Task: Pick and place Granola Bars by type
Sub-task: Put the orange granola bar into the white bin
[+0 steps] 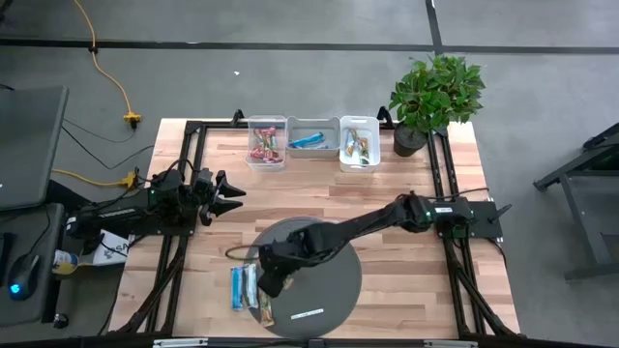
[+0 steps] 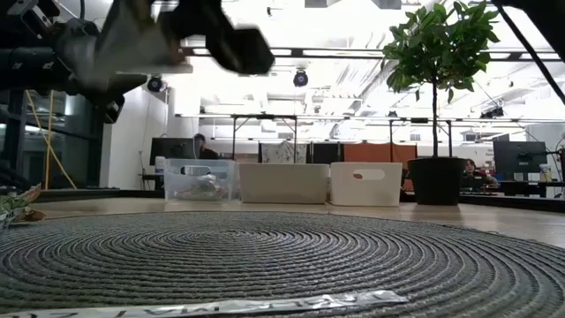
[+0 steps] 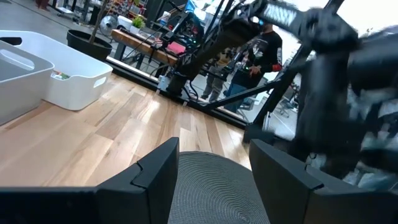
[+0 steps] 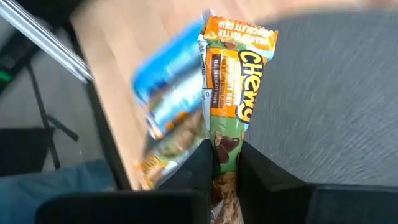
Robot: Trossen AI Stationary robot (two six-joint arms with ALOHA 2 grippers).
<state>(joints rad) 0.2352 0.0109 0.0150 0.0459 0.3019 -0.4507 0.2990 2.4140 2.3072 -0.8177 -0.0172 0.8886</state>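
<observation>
Right pincer [image 4: 222, 163] clamps granola bar [image 4: 233, 93] | wrapper reads "CHEWY"

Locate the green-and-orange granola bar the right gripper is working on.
The green-and-orange granola bar sits pinched in the right gripper, at the round grey mat's left edge in the high view, beside a blue bar.

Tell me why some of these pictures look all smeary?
Right wrist view: the blue bar is streaked with blur, while the orange-green bar pinched in the right gripper reads sharp. Low view: the arm overhead is smeared, bright ceiling lights glare behind.
</observation>
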